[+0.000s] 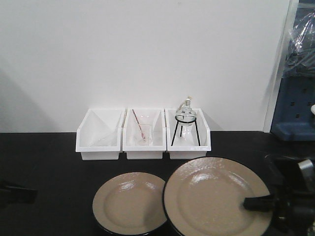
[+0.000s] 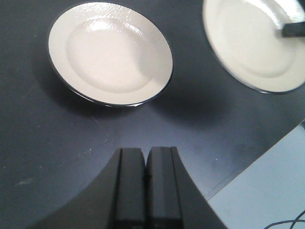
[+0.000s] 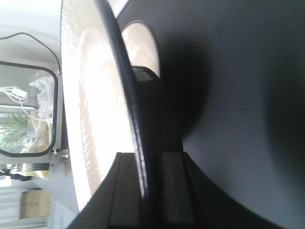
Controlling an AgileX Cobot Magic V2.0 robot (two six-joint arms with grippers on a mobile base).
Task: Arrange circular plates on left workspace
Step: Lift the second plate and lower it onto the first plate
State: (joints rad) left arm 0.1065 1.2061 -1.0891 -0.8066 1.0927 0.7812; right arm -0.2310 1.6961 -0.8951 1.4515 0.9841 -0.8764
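while ur right tool [image 3: 149,186] pinches the rim of the lower-right plate [image 1: 211,196], ur left tool [image 2: 145,186] sits pressed together; other plate [image 2: 109,52] lies flat on the desk [image 1: 44,162], lower centre.

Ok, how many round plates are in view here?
2. The left plate lies flat on the black countertop; the right plate, beside it, is gripped at its rim by the right end effector. No sign of a hidden third.

Front view faces wall [image 1: 147,49] over countertop [image 1: 49,167]; 2 wrist views close-up; all share left plate [image 1: 130,202], right plate [image 1: 211,196].
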